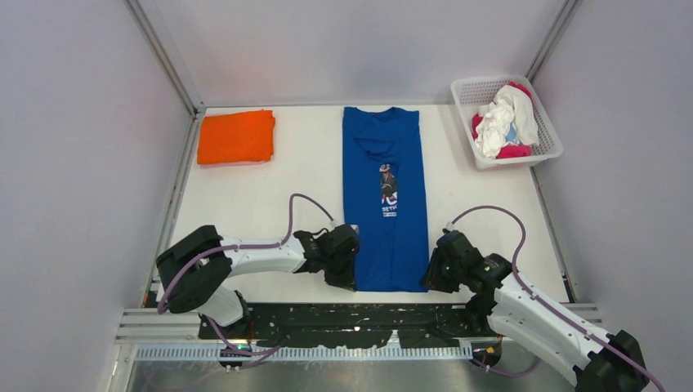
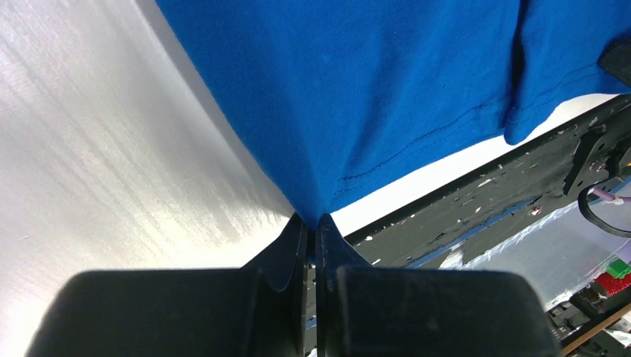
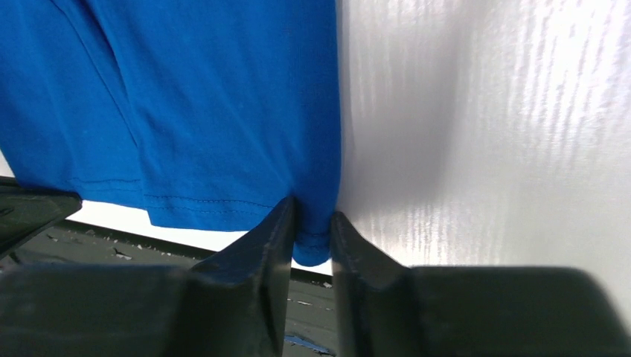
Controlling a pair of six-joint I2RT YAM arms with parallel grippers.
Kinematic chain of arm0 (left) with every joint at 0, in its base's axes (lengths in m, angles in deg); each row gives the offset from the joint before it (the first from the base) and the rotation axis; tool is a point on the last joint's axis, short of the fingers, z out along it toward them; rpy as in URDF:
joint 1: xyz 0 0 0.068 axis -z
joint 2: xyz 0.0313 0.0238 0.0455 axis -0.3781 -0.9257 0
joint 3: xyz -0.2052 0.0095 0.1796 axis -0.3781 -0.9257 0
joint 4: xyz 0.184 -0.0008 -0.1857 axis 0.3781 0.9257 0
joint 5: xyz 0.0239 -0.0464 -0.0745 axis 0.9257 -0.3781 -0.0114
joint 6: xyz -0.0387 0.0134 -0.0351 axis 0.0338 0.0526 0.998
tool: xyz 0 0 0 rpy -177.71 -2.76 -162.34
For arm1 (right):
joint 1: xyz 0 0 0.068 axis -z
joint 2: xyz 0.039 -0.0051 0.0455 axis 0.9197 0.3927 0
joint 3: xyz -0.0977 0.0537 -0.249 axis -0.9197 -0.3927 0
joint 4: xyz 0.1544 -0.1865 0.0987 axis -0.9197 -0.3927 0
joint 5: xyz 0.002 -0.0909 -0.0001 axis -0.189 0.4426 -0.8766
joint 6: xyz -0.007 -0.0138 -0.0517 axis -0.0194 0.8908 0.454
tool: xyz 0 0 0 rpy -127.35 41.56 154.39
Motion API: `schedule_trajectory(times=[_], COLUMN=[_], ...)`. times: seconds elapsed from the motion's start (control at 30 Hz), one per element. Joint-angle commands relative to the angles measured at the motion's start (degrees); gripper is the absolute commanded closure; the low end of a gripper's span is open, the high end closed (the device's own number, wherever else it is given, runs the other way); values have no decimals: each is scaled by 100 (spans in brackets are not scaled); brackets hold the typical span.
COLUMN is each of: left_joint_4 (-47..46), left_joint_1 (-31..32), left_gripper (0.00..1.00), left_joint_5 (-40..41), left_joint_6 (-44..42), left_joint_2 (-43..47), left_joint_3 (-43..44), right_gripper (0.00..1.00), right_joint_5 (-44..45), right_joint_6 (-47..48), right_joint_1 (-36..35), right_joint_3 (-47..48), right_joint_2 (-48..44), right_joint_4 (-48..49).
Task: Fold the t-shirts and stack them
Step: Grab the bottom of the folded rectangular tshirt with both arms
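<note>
Royal blue cotton t-shirt [image 1: 384,204] flat on white tabletop [image 1: 270,196], long axis running away from arms, hem nearest. Left hand [image 2: 311,223] clamped on left hem corner, right hand [image 3: 312,223] closing on right corner. Likely fold: forward.

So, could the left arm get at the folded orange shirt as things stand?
Probably not right away: the left gripper is shut on the blue shirt at its near hem corner. Bare table lies between it and the orange shirt, so once it lets go the way looks free.
</note>
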Motion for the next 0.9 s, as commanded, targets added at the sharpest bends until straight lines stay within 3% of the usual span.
schedule_trajectory(times=[0.0,0.1,0.17,0.37,0.5,0.63,0.87], left_joint_4=[169,227,269,249,77,296,601], left_joint_1=[32,53,84,408,461,466,326], left_gripper=[100,100,100,100,100,100,100], left_joint_5=[40,81,164,264,73,223,623], left_joint_6=[18,61,102,128,-2,-142,-493], left_joint_2=[212,335,508,1153,1280,1377,1262], left_joint_3=[-81,-178,-325,-602,-512,-237,337], right_gripper=[75,93,94,95,95,95,95], right_joint_5=[-451,-123,-168,-577,-1088,-1269,-842], right_joint_6=[-129,-157,-170,-107,-107,-137,-54], right_joint_1=[13,18,14,14,9,9,9], right_joint_3=[-119,-18,26,66,7,0,285], right_joint_2=[17,-55,-226,-1062,-1531,-1591,-1215], right_joint_4=[147,-404,-562,-824,-490,-59,645])
